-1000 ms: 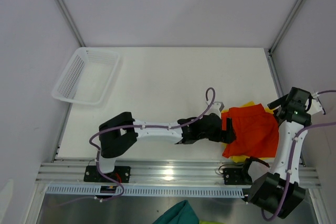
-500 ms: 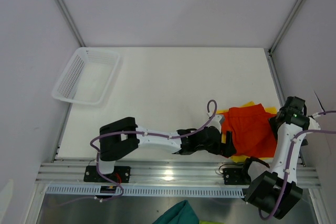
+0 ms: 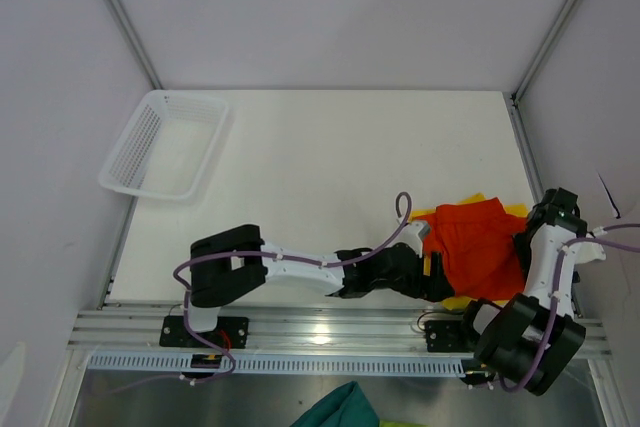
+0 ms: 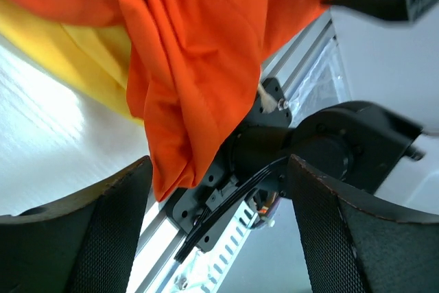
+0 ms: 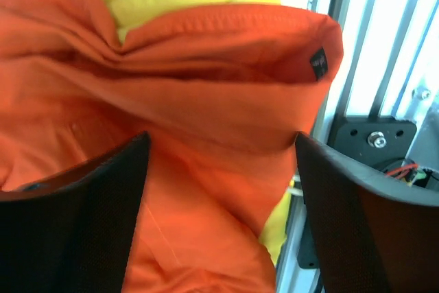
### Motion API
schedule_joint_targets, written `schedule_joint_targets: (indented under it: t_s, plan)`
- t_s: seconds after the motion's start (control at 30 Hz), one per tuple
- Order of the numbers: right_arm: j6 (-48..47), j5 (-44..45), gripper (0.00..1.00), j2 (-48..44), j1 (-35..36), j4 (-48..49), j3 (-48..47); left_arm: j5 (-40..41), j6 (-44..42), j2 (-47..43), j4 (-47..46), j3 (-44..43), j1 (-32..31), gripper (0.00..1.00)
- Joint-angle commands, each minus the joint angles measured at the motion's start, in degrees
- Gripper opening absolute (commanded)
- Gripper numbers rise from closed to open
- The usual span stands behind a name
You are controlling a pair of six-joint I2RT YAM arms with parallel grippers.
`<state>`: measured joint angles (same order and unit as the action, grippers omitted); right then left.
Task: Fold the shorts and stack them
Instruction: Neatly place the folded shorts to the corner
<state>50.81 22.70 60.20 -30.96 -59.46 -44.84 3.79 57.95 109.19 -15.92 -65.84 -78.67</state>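
The orange-red shorts [image 3: 478,242] lie crumpled on the yellow shorts [image 3: 472,198] at the table's near right. Only yellow edges show under the orange. My left gripper [image 3: 437,269] sits low at the orange pair's left side. In the left wrist view it [image 4: 219,166] stands open, and an orange corner [image 4: 199,66] hangs by its left finger, over the table's edge. My right gripper [image 3: 522,245] is at the pile's right edge. It [image 5: 221,142] is open and straddles orange fabric [image 5: 206,101] near the small dark label [image 5: 319,63].
A white mesh basket [image 3: 165,142] stands at the far left of the table. The aluminium rail [image 3: 330,327] and the right arm's base [image 4: 329,142] lie just beyond the shorts' near edge. A teal cloth [image 3: 340,407] lies below the rail.
My left gripper has slid toward the near edge along the shorts' left side. The right gripper has come down and in against the shorts' right edge. The shorts have bunched slightly.
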Motion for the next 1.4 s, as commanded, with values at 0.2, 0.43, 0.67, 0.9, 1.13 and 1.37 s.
schedule_joint_targets:
  t_s: [0.2,0.43,0.67,0.9,1.13,1.37]
  plan:
    - [-1.32,0.33,0.19,5.45,-3.93,9.36,2.56,-1.68,1.46,5.51,-0.87,-4.37,-3.85,0.79]
    - [-3.34,1.3,0.0,4.22,-4.64,9.89,0.98,-1.59,1.46,7.97,-0.6,-6.66,-3.5,0.71]
    - [-5.28,2.44,0.0,2.99,-4.64,10.33,-1.04,2.53,0.41,4.55,2.74,-3.6,-1.48,0.78]
    - [-6.16,1.74,0.0,4.31,-4.37,12.17,-1.39,3.76,-1.17,3.84,3.7,-5.07,0.01,0.84]
    - [-4.84,1.82,0.0,4.04,-1.74,12.62,-0.6,4.91,-5.12,4.46,3.7,-8.51,-0.43,0.79]
    - [-4.22,2.53,0.0,3.95,0.37,12.7,-0.34,6.4,-7.59,4.01,3.09,-9.65,-1.48,0.78]
